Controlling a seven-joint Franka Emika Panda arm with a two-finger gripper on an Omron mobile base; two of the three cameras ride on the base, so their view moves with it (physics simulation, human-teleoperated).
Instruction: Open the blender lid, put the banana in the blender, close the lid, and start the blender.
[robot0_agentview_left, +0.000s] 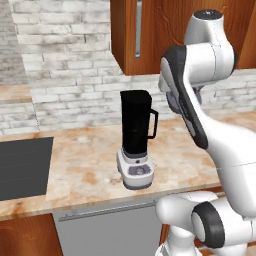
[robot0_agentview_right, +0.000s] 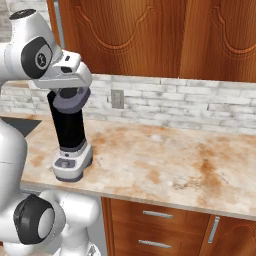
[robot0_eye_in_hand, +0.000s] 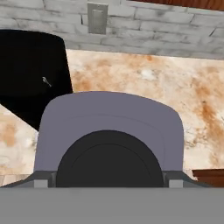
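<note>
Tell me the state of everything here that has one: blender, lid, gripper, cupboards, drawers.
blender: upright on the counter, jar top open.
blender lid: off the jar, held in the air beside it.
gripper: closed on the blender lid.
wall cabinet doors: shut.
drawers: shut.

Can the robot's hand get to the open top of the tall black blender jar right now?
Probably yes: the hand, holding the dark grey rounded-square lid, hangs close beside the tall black blender jar, with nothing between them.
</note>
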